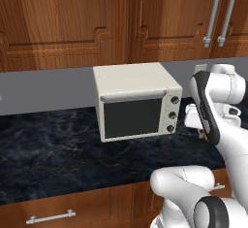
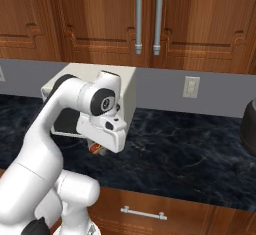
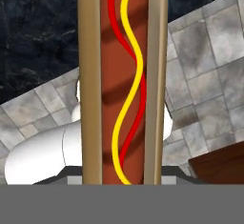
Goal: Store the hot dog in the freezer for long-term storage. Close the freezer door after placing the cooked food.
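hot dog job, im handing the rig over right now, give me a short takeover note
Gripper: shut on the hot dog, lifted above the dark marble counter just right of the white toaster oven. In the right base view a bit of red sausage and bun peeks out under the hand.
Hand view: the hot dog runs lengthwise up the picture, with counter edge and tiled floor behind it.
Done: pick-up.
Left: drive to the freezer, put the hot dog on a shelf inside, let go, close the freezer door. The door's state cannot be told from here.
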Controlling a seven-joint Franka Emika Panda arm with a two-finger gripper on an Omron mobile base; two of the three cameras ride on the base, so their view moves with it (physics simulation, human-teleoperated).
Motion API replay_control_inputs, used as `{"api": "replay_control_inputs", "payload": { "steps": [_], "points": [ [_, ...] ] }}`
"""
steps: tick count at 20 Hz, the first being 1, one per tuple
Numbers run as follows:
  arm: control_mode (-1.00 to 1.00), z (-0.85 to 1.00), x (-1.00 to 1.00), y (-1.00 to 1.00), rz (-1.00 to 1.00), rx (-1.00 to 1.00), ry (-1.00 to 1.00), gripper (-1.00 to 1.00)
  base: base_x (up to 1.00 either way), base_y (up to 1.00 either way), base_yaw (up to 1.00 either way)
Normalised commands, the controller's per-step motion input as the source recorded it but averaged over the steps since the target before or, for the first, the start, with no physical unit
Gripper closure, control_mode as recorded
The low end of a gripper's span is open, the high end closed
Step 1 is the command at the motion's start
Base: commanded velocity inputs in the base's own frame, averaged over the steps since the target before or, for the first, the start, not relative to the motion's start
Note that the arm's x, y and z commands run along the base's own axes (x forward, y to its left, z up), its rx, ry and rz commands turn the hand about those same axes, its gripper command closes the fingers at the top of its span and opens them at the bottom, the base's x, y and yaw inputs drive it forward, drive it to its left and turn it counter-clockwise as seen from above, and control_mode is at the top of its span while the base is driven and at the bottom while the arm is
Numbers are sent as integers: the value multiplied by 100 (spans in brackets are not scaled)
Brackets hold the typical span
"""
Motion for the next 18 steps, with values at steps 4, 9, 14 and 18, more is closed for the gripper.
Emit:
{"api": "replay_control_inputs", "payload": {
  "steps": [4, 9, 14, 18],
  "points": [
    [-100, 0, -8, 0, -2, -9, -12, 100, 0, 0, 0],
    [-100, 0, -19, 3, -1, -5, -10, 100, 0, 0, 0],
    [-100, 0, -30, 1, 0, -2, -8, 100, 0, 0, 0],
    [-100, 1, -6, 0, 0, 0, -1, 100, 0, 0, 0]
  ]
}}
